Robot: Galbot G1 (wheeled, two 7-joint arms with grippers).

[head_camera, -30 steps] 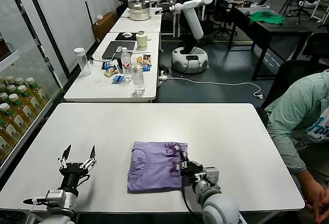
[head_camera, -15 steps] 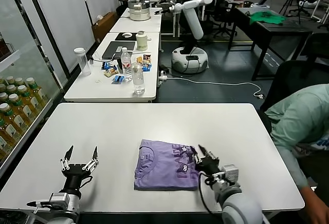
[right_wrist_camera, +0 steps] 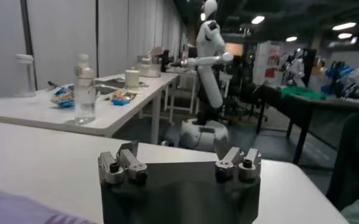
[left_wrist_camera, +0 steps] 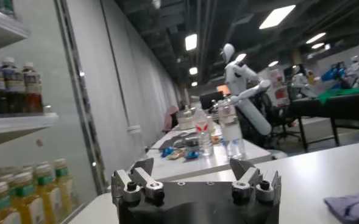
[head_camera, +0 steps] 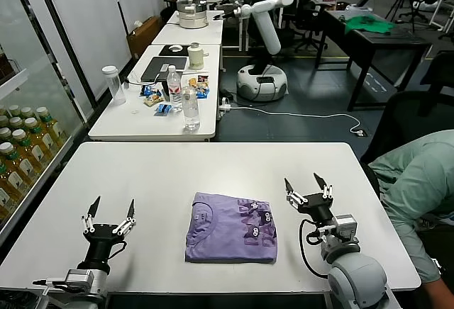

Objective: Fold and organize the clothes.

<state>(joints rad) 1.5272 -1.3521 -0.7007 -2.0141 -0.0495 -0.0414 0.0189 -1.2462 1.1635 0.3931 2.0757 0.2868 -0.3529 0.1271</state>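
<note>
beside the folded t-shirt [head_camera: 231,227], right end effector [head_camera: 311,194] and left end effector [head_camera: 108,217] both spread, empty.

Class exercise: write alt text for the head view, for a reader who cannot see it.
A folded lavender T-shirt with a dark purple print lies on a white table, near its front edge. The robot's left gripper and right gripper sit on either side of it, fingers open and holding nothing. Behind are a second table with water bottles and another white robot.
</note>
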